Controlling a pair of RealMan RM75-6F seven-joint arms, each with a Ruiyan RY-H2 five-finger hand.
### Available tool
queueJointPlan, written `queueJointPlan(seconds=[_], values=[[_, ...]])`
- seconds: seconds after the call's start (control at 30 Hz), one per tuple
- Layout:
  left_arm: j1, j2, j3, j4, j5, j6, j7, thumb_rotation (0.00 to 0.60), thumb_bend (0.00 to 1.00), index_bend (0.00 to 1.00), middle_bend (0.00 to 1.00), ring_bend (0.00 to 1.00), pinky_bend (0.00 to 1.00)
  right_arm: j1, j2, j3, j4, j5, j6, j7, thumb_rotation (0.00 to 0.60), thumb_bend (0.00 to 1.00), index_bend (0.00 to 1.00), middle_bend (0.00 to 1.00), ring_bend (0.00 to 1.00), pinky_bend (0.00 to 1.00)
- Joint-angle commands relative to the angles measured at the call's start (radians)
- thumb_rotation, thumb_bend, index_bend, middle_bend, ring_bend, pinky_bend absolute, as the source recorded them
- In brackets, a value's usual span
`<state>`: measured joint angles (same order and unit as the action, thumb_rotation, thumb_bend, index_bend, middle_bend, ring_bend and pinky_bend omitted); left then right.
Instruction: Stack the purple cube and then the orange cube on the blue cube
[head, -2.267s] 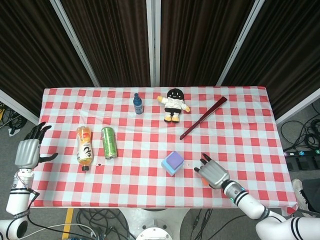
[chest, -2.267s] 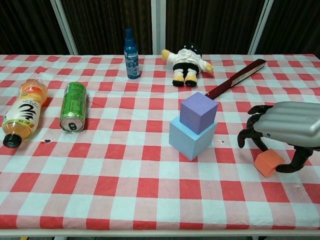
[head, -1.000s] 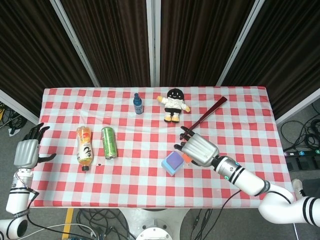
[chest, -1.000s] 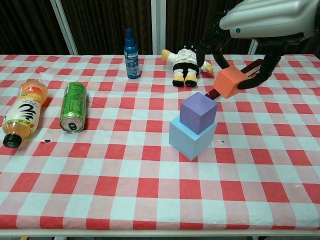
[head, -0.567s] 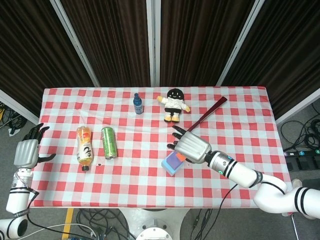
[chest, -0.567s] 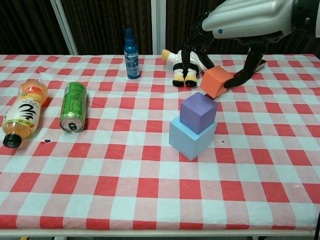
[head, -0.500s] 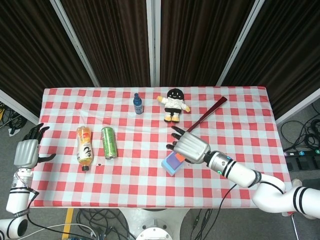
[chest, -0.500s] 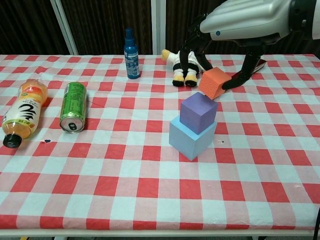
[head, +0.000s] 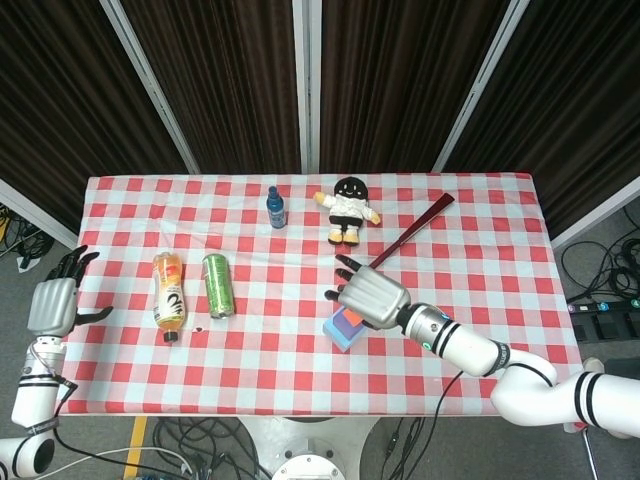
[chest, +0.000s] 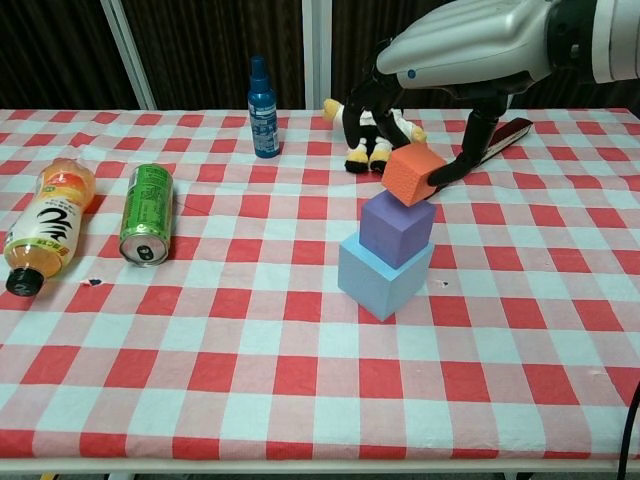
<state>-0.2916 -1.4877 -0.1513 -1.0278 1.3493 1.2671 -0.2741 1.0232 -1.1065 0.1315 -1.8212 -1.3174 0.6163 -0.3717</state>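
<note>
Holding the orange cube (chest: 413, 173) between thumb and fingers, the right hand (chest: 455, 48) hangs over the stack, the cube tilted, its lower corner at or just above the top face of the purple cube (chest: 397, 228); whether they touch cannot be told. The orange cube is small and matte, with clean edges, smaller than the two beneath it. Directly under the hand the purple cube sits on the blue cube (chest: 382, 275), turned a little so its corners do not line up with the larger pale-blue block below. In the head view the right hand (head: 366, 296) covers only the far right part of the stack, with slivers of orange and purple and one side of the blue cube (head: 338, 333) showing at its near edge.

Writing is scarce: the orange drink bottle (chest: 50, 227), lying on its side far to the left of that hand, carries a white label with bold black characters that cannot be read, and the green can (chest: 148, 214) lying next to it has print too small to make out. The blue spray bottle (chest: 263, 108) stands beyond and to the left of the hand, its label unreadable. Just behind the hand lies a plush doll (chest: 375, 127) in black and white, and a dark red folded fan (chest: 490, 144) lies behind it to the right.

The left hand (head: 56, 302) hangs off the table's (chest: 300, 400) left edge, fingers apart, holding nothing.
</note>
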Motion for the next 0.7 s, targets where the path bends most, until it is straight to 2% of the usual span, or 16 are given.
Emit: queueJointPlan(seconds=[0.03,0.33,0.7], values=[[0.001,0.003,-0.001,-0.005,0.002,0.005,-0.006,0.6,0.09,0.23,0.18,0.13,0.25,0.027,0.002,0.003,-0.021,0.052,-0.023,-0.039,0.6,0.17,0.28,0.5,0.17,0.0],[0.002,0.008,-0.003,-0.009,0.001,0.006,-0.017,0.6,0.09,0.23,0.18,0.13,0.25,0.083,0.004,-0.005,-0.026,0.167,-0.053,-0.081,0.6,0.17,0.28,0.5,0.17,0.0],[0.002,0.005,-0.005,-0.001,-0.004,0.002,-0.02,0.6,0.09,0.23,0.18,0.13,0.25,0.123,-0.005,-0.043,-0.008,0.208,-0.067,-0.1,0.6,0.17,0.28,0.5,0.17,0.0]])
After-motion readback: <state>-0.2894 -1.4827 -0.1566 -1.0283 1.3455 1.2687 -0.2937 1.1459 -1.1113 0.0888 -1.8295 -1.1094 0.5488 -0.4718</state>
